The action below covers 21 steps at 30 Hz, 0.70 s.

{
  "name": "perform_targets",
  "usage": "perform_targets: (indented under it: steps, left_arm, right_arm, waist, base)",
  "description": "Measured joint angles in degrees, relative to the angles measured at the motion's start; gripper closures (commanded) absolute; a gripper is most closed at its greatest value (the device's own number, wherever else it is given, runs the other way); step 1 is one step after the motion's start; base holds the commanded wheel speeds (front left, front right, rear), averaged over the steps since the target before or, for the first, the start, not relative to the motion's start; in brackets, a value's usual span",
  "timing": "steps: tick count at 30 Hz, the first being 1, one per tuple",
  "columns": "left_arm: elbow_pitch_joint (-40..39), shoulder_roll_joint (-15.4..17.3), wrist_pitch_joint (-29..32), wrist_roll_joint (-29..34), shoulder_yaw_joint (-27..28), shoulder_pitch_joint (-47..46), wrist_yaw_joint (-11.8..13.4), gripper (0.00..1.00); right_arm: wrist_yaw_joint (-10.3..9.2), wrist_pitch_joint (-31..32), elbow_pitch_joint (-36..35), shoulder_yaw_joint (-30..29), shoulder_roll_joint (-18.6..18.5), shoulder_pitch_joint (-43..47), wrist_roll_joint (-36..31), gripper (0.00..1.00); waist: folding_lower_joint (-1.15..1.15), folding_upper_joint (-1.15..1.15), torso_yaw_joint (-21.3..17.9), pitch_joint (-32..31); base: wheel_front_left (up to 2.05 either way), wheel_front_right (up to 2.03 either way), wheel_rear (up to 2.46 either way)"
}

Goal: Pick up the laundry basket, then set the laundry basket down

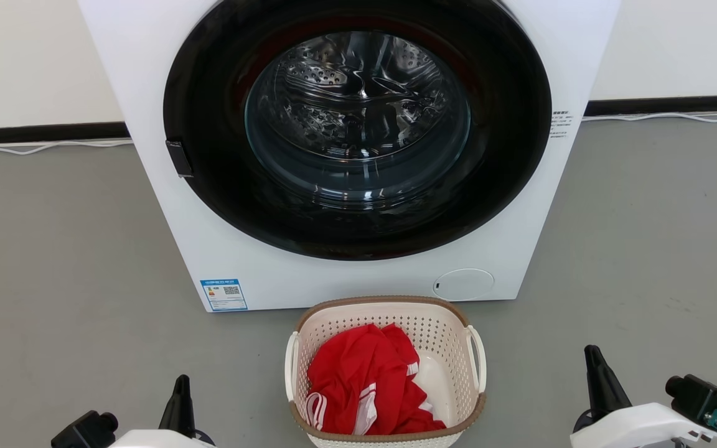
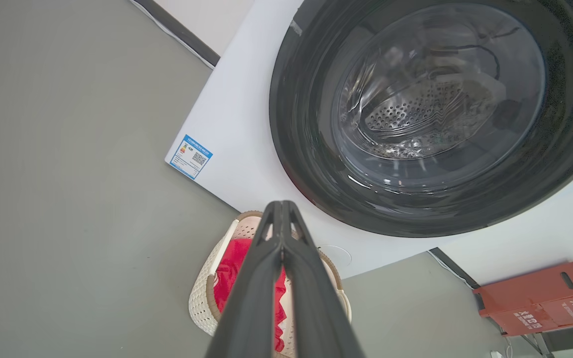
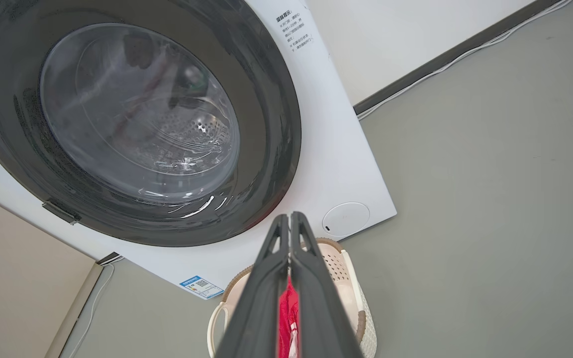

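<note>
Laundry basket (image 1: 439, 333) stood on the floor (image 1: 53, 280) just before the washing machine (image 1: 333, 280), red garment (image 1: 358, 379) inside | left gripper (image 2: 281, 206) and right gripper (image 3: 290, 217) both closed, empty, flanking it without contact | I judged it light and stiff, perforated plastic, load soft | best hold was the two white loop handles (image 1: 478, 358), one per gripper.

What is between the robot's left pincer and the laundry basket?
Nothing but bare grey floor. In the head view, that stretch between the left pincer and the laundry basket has nothing lying on it.
</note>
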Motion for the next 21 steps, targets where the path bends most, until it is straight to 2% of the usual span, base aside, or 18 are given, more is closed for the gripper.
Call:
perform_targets:
  steps: [21]
  left_arm:
    - [-0.47, 0.03, 3.21, -10.99, 1.30, -1.24, -2.42, 1.00]
  right_arm:
    - [-0.01, 3.15, -1.93, -0.93, 0.01, -0.12, 14.22, 1.00]
  waist:
    - [0.00, 0.00, 0.33, 0.35]
  base:
    - [0.00, 0.00, 0.00]
